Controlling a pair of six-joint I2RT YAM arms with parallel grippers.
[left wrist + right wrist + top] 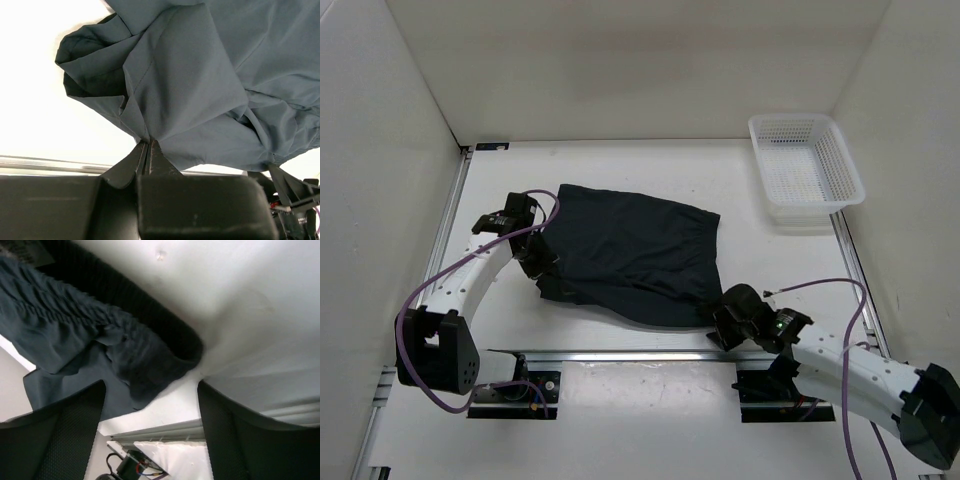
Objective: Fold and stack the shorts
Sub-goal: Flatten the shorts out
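The dark navy shorts (pixel 630 250) lie spread across the middle of the table, rumpled along their left and near edges. My left gripper (pixel 542 265) is at the left hem, and in the left wrist view it (pixel 148 142) is shut on a pinched fold of the shorts (pixel 200 90), with cloth bunched up around the tips. My right gripper (pixel 725 315) is at the near right corner. In the right wrist view it (pixel 150 385) stands open, with the gathered waistband (pixel 125 345) reaching in between its two fingers and neither finger pressing on it.
A white mesh basket (pixel 805 170) sits at the back right of the table. A metal rail (pixel 620 355) runs along the near edge in front of the arm bases. White walls close in the left, back and right sides.
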